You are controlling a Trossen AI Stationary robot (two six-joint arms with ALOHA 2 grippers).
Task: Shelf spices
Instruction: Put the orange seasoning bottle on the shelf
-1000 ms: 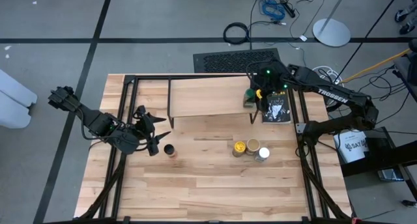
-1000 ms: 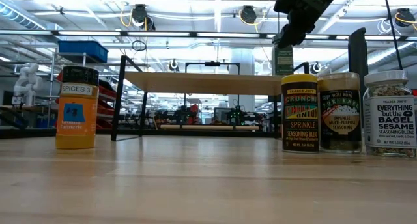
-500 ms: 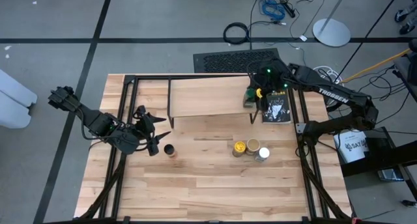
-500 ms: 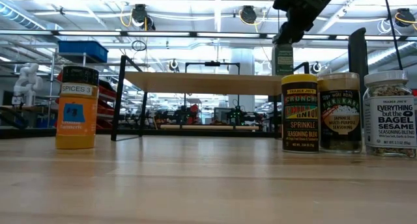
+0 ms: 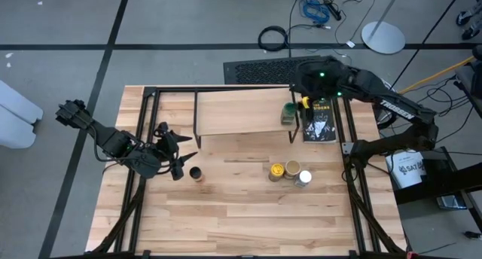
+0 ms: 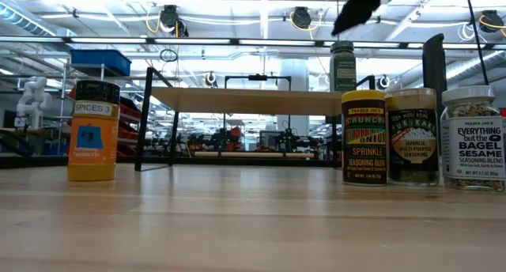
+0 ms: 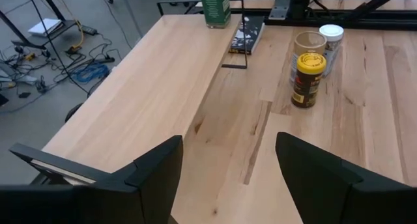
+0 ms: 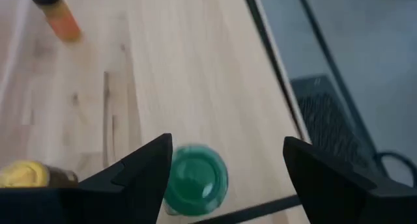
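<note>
While the green-lidded jar [image 5: 288, 114] stands alone on the right end of the shelf [image 5: 233, 112], a black book [image 5: 320, 122] is seen lying flat on the tabletop [image 5: 241, 206] just beside that end. Three jars are grouped in front of the book: a yellow-lidded jar [image 5: 277, 171], a tan-lidded jar [image 5: 292, 169] and a white-lidded jar [image 5: 303, 178], touching or nearly so. The dark-lidded orange jar [image 5: 196, 174] is set well apart on the left, just beside the left gripper [image 5: 181, 155].

In the low view, the labels can be read: "SPICES" on the orange jar, "SPRINKLE SEASONING BLEND" on the yellow-lidded one, "EVERYTHING BUT THE BAGEL SESAME" on the white-lidded one. The green-lidded jar is shown upright on the light-wood board, its label too small to read.

The left gripper's jaws are held apart, with nothing between them. The right gripper [image 8: 218, 165] is positioned above the green lid, fingers [image 8: 146, 168] spread wide to either side and clear of it. In the low view, only its dark tip is caught at the top edge; the rest is cut off.
</note>
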